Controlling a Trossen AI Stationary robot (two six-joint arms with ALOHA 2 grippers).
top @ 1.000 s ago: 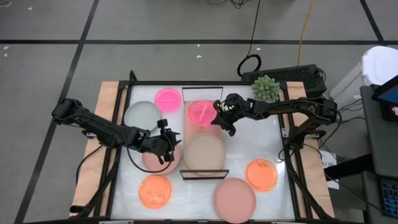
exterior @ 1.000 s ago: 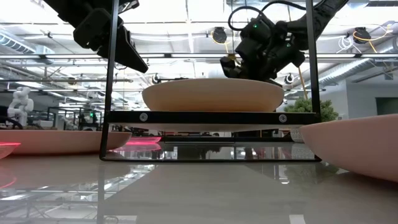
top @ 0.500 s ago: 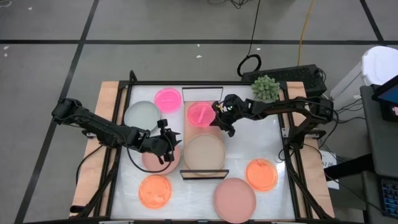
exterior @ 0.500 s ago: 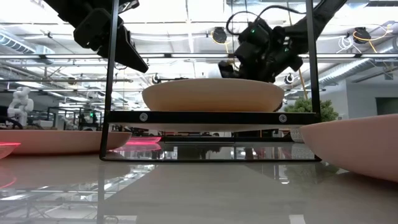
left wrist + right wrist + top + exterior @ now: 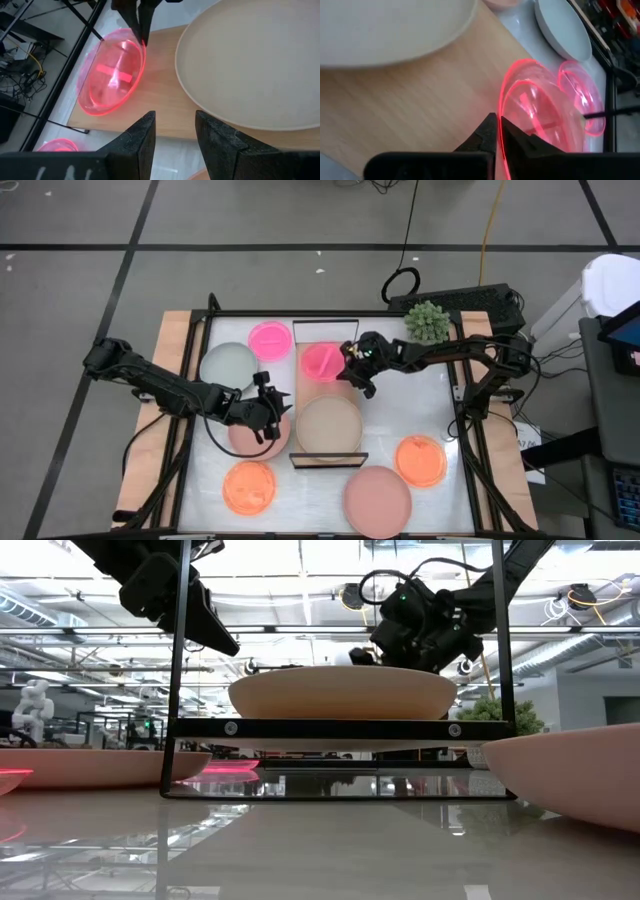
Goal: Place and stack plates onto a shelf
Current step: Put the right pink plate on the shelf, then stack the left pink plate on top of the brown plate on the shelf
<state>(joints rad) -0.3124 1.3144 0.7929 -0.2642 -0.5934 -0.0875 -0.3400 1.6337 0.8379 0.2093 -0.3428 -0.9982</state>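
Observation:
The shelf (image 5: pixel 346 387) is a light-wood board with black wire ends. On it rest a beige plate (image 5: pixel 329 426) and, farther back, a small hot-pink plate (image 5: pixel 320 362). My right gripper (image 5: pixel 350 367) is just starting to open on that hot-pink plate. My left gripper (image 5: pixel 280 410) is open and hovers by the shelf's left edge, above a dusty-pink plate (image 5: pixel 240 438). Its fingers point toward the shelf. On the table lie a grey-green plate (image 5: pixel 227 365), a second hot-pink plate (image 5: pixel 269 338), two orange plates (image 5: pixel 249 486) (image 5: pixel 420 460) and a large dusty-pink plate (image 5: pixel 378 500). My right gripper pinches the hot-pink plate's rim (image 5: pixel 502 107) on its right side between the two fingers, slanting down from the table's right. The plate sits tilted over the shelf board (image 5: pixel 420 100), gripped side raised. Whether its far rim (image 5: pixel 85 95) touches the board I cannot tell.
A spiky green plant (image 5: pixel 425 320) stands at the table's far right corner, behind the right arm. Black frame bars run along both table sides. The shelf's wire end frame (image 5: pixel 340 727) stands close in front of the low camera. A keyboard lies beyond the far edge.
My right gripper has moved down a little, now just starting to open, carrying the hot-pink plate with it over the far part of the shelf.

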